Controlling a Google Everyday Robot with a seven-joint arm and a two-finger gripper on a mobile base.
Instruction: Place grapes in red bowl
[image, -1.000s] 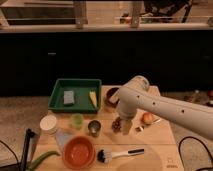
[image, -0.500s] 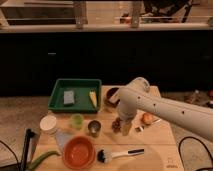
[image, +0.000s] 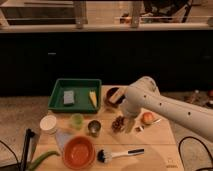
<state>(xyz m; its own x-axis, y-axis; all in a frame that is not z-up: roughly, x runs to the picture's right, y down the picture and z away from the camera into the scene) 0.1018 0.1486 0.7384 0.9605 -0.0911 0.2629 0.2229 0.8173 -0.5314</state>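
The grapes (image: 118, 123), a small dark reddish-brown bunch, lie on the wooden table just right of the metal cup (image: 94, 127). The red bowl (image: 78, 152), wide and orange-red, stands at the front left of the table, apart from the grapes. My gripper (image: 128, 123) hangs down from the white arm (image: 150, 102) and sits higher than the grapes, on their right side, well above the table top. The arm's bulk hides part of the gripper.
A green tray (image: 75, 95) with a sponge and a yellow item is at the back left. A dark brown bowl (image: 113, 95) sits behind the arm. An orange-peach fruit (image: 147, 118), a green cup (image: 76, 120), a white cup (image: 48, 124) and a brush (image: 117, 154) are around.
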